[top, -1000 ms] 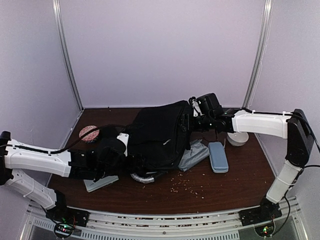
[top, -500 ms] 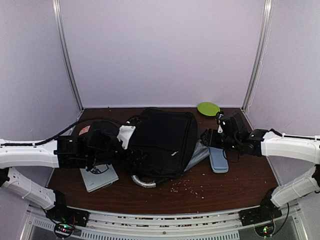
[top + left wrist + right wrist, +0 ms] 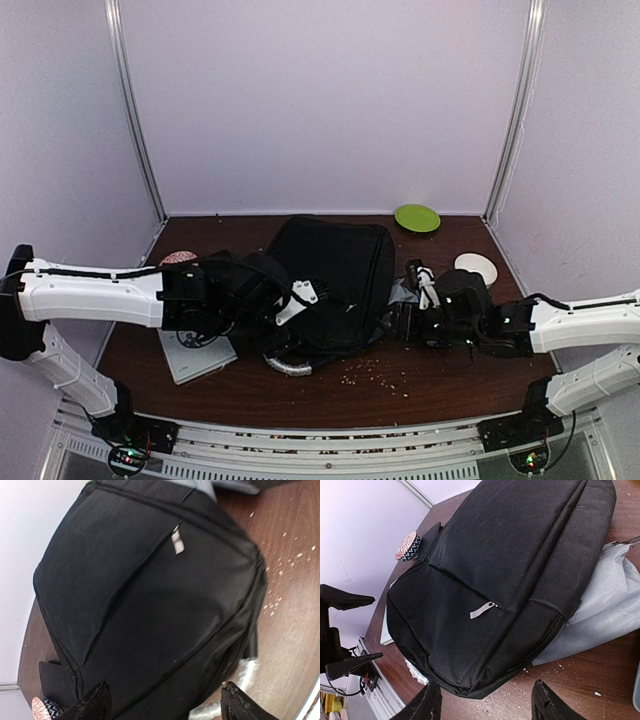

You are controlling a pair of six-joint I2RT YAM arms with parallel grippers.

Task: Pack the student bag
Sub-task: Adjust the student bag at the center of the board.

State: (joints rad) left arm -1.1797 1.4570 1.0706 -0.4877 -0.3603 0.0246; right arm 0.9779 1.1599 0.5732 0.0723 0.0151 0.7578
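The student bag point(image 3: 335, 275) is a large black fabric backpack lying flat at the table's middle, its grey zip pull point(image 3: 482, 610) facing up. My left gripper point(image 3: 300, 300) hovers open at the bag's near left side. In the left wrist view the bag point(image 3: 150, 595) fills the frame beyond the spread fingers point(image 3: 92, 705) of the left gripper point(image 3: 165, 706). My right gripper point(image 3: 400, 322) stands open just off the bag's near right corner. The right gripper point(image 3: 485, 705) holds nothing, and the bag's corner point(image 3: 480, 680) lies just ahead of it.
A grey cloth point(image 3: 600, 610) pokes out from under the bag's right side. A silvery crinkled thing point(image 3: 287, 365) lies at its near edge, beside a flat grey-white book point(image 3: 197, 354). A green plate point(image 3: 417, 217) and white disc point(image 3: 476, 267) sit at the back right. Crumbs point(image 3: 375, 372) dot the wood.
The right arm swung from the bag's far side down to its near right corner, covering the blue pencil case. The left gripper moved right onto the bag's near left side. The bag now lies flatter.
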